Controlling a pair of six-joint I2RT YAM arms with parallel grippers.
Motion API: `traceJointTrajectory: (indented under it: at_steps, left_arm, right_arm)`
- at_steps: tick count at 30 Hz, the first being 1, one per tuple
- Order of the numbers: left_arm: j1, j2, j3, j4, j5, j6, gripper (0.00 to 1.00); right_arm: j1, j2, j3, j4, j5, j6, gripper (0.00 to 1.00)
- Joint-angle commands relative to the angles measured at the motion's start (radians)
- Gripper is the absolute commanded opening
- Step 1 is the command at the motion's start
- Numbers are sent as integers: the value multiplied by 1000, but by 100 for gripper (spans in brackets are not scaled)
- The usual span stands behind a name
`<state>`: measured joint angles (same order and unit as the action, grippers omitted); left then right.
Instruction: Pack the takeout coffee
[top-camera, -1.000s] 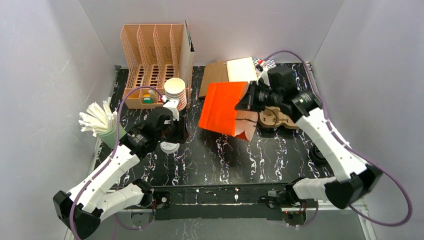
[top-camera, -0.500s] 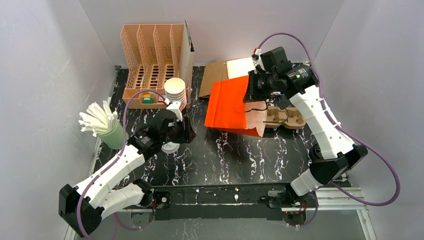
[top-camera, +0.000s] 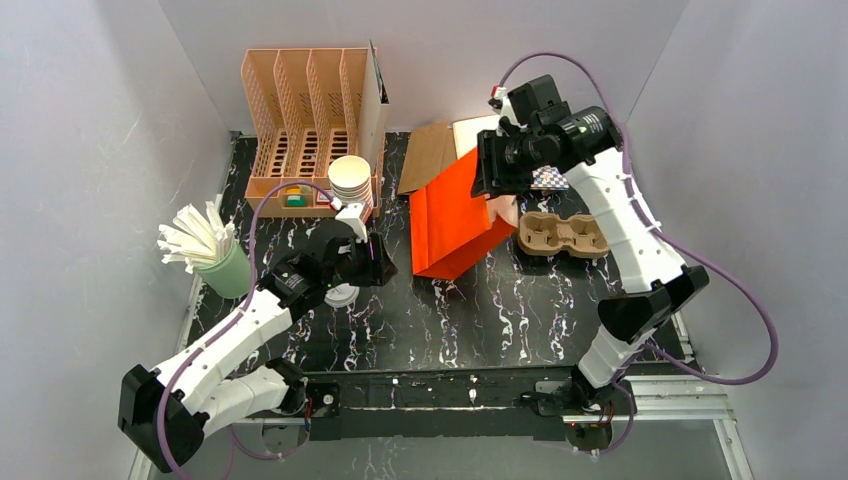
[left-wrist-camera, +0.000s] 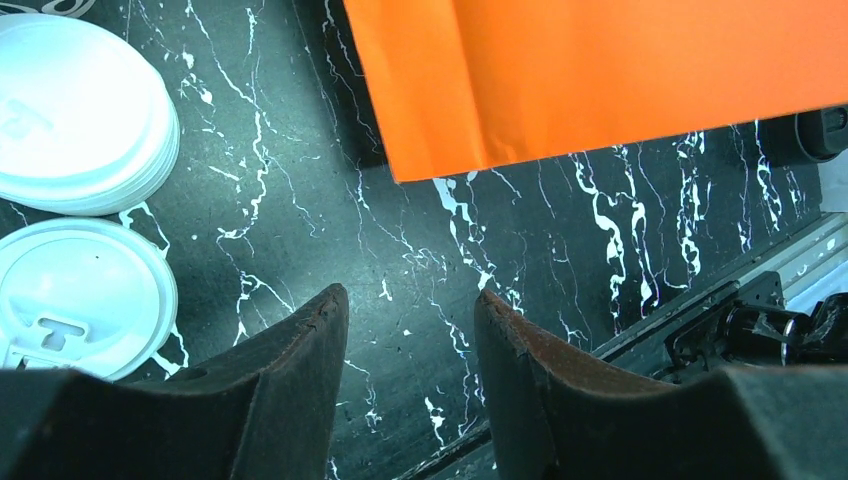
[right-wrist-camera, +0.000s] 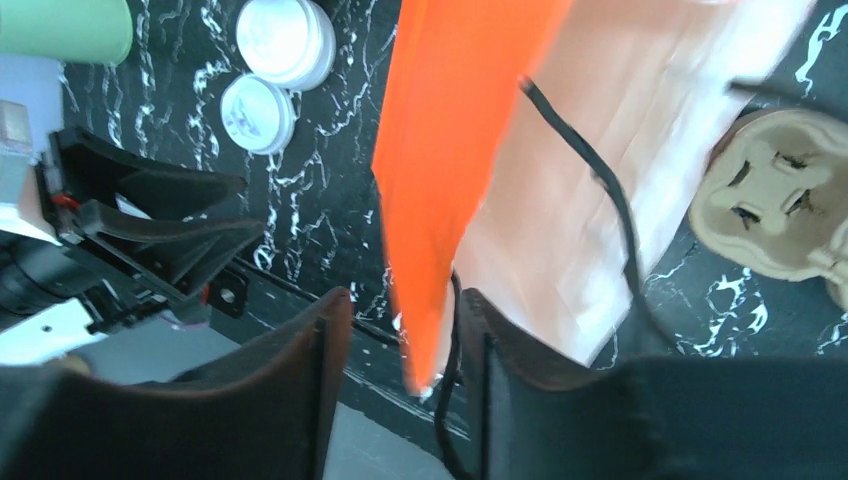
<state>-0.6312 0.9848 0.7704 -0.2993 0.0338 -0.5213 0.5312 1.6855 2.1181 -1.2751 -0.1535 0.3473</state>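
Note:
No dark green cup of the takeout coffee shows clearly. An orange paper bag (top-camera: 455, 215) stands tilted at mid-table, its pale inside and black cord handle facing my right wrist camera. My right gripper (top-camera: 492, 182) is above the bag's top edge. It is open (right-wrist-camera: 405, 297), with the orange bag (right-wrist-camera: 450, 150) rim and cord loose in the gap. My left gripper (top-camera: 378, 262) hovers low, left of the bag, open (left-wrist-camera: 410, 295) and empty. The orange bag (left-wrist-camera: 600, 70) lies just ahead of it.
Two white lids (left-wrist-camera: 80, 295) (left-wrist-camera: 75, 110) lie left of my left fingers; what is under them is hidden. A cardboard cup carrier (top-camera: 562, 235) sits right of the bag. A peach rack (top-camera: 300, 110), stacked white cups (top-camera: 350, 180) and a green cup of wrapped straws (top-camera: 225, 265) stand back left.
My right gripper turned the tilted bag while moving back, then opened its jaws. My left gripper crept right toward the bag.

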Motion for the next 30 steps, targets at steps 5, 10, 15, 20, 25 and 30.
traceJointTrajectory:
  at_steps: [5,10,15,20,25,30]
  left_arm:
    - [4,4,-31,19,-1,-2,48]
    - [4,-1,-35,20,-19,3,48]
    - [4,5,-59,38,-20,-2,49]
    - [4,-6,-77,55,-52,-4,49]
    - [4,-45,-70,55,-64,8,49]
    - [4,-123,-89,96,-19,27,55]
  right_arm:
    - [4,32,-24,117,-163,-25,64]
    - [4,42,-65,214,-277,-1,65]
    - [5,72,-90,311,-377,32,64]
    - [20,140,-3,331,-414,54,65]
    - [38,158,117,377,-458,82,68]
    - [37,80,121,494,-450,114,87]
